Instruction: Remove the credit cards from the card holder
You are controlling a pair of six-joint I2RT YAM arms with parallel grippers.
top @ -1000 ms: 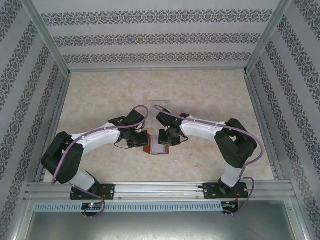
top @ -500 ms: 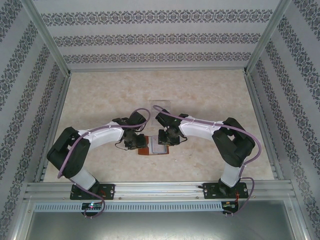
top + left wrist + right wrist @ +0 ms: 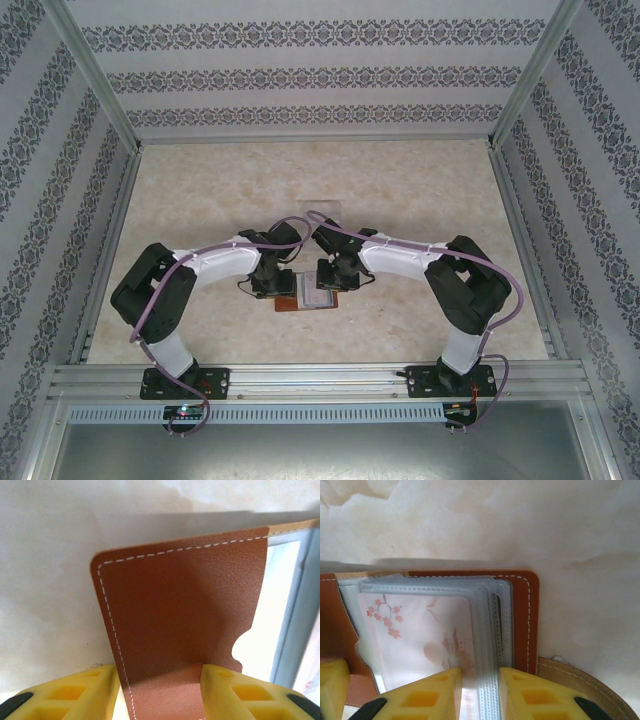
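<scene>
The wallet [image 3: 289, 301] lies open on the table [image 3: 200, 190], midway along and towards its near edge. The left gripper [image 3: 159, 674] stands released astride the brown flap [image 3: 175, 605]. The right gripper [image 3: 481, 677] pinches the clear pockets [image 3: 487, 630] beside the pink-printed card [image 3: 415, 640]. With the flap unpinned, a pull may drag the whole wallet.
</scene>
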